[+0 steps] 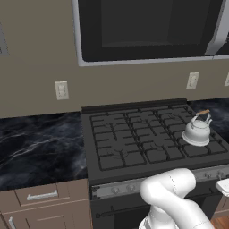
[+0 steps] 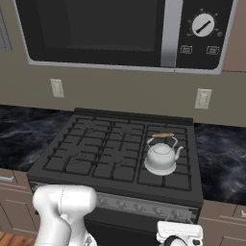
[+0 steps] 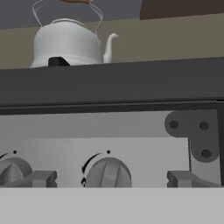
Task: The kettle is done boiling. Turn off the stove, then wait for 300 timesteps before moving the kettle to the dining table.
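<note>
We see the claw (image 3: 111, 179) spread wide and empty, its tips flanking a stove (image 1: 134, 138) knob (image 3: 107, 173). The kettle (image 2: 161, 156) sits on the right-hand grate; in the hand view its handle is cropped.

Soft, even light fills the kitchen, with no clear source and no hard shadows. The kettle (image 2: 161, 156) throws only a faint dark ring on the stove (image 2: 115, 153), and its metal shows a dull sheen without glare. The black marble worktop (image 1: 40, 147) looks slightly smeared, its veins fuzzy. Edges everywhere are a bit jagged and coarse. Up close, the knob (image 3: 108, 173) looks soft and flat-shaded.
</note>
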### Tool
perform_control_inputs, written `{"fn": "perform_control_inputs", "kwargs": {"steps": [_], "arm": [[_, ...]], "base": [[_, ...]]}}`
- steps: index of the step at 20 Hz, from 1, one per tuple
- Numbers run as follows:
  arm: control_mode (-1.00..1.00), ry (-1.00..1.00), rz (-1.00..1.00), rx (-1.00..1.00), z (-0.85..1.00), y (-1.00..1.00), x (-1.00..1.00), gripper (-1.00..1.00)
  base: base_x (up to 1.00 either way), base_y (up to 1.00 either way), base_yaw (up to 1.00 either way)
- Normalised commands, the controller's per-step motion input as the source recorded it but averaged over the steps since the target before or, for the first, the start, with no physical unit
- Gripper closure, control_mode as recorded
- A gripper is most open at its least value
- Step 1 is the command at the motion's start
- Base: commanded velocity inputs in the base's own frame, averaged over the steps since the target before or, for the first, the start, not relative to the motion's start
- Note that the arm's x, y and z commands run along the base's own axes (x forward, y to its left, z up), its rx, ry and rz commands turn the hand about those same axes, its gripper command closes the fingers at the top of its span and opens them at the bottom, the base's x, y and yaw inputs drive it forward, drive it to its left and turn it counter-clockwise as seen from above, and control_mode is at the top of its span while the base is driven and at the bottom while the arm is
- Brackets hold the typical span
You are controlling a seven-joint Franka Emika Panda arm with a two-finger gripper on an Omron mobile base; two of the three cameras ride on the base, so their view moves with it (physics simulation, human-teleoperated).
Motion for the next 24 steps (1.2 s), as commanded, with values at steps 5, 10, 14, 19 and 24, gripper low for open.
{"fn": "perform_control_inputs", "kwargs": {"steps": [5, 10, 14, 19, 24], "arm": [[-1.0, 0.0, 0.0, 0.0, -0.09, -0.04, 0.08, -1.0], [-1.0, 0.0, 0.0, 0.0, -0.02, 0.0, 0.05, -1.0], [-1.0, 0.0, 0.0, 0.0, 0.0, 0.0, 0.05, -1.0], [-1.0, 0.0, 0.0, 0.0, 0.0, 0.0, 0.05, -1.0], [-1.0, 0.0, 0.0, 0.0, 0.0, 0.0, 0.05, -1.0]], "base": [[0.0, 0.0, 0.0], [0.0, 0.0, 0.0], [0.0, 0.0, 0.0], [0.0, 0.0, 0.0], [0.0, 0.0, 0.0]]}}
